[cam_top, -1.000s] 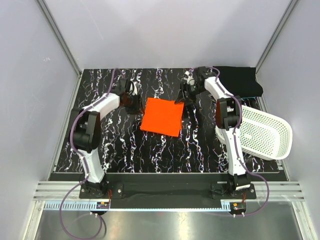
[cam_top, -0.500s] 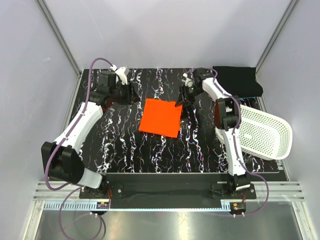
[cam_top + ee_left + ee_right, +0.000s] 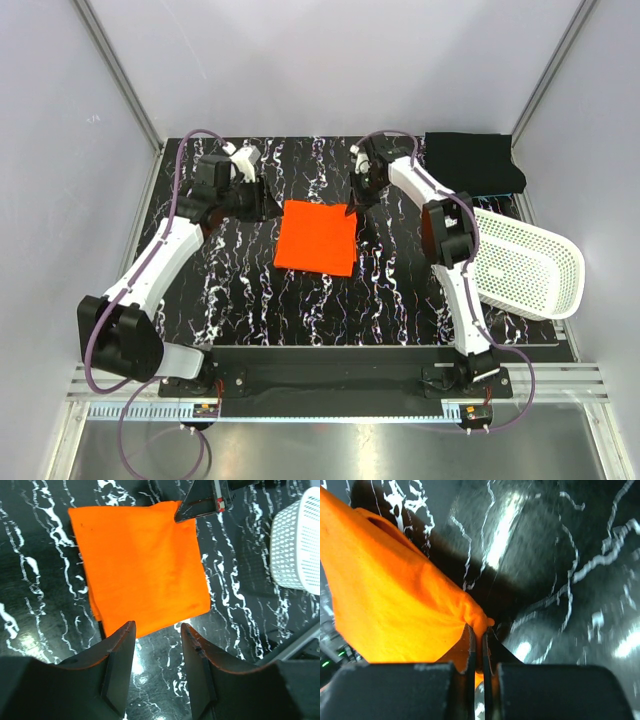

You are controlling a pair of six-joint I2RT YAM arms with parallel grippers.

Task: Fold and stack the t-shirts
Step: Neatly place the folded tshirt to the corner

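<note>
The orange t-shirt (image 3: 316, 237) lies folded into a flat square in the middle of the table. My right gripper (image 3: 357, 203) is at its far right corner and is shut on a pinch of the orange cloth (image 3: 479, 619); the jaws are tight together. At the shirt's left edge my left gripper (image 3: 262, 205) is open. Its two fingertips (image 3: 123, 632) hang just short of the orange t-shirt (image 3: 140, 565), with the shirt's edge showing between them. The black t-shirt (image 3: 475, 162) lies folded at the back right corner.
A white perforated basket (image 3: 525, 265) lies tipped at the right edge of the table, beside the right arm; its rim (image 3: 297, 545) shows in the left wrist view. The table top (image 3: 300, 300) is black with white marbling.
My right gripper has gone from open to shut on the orange shirt's far right corner. The shirt has slid a little to the left. The left arm swung out, now its gripper faces the shirt's left edge.
</note>
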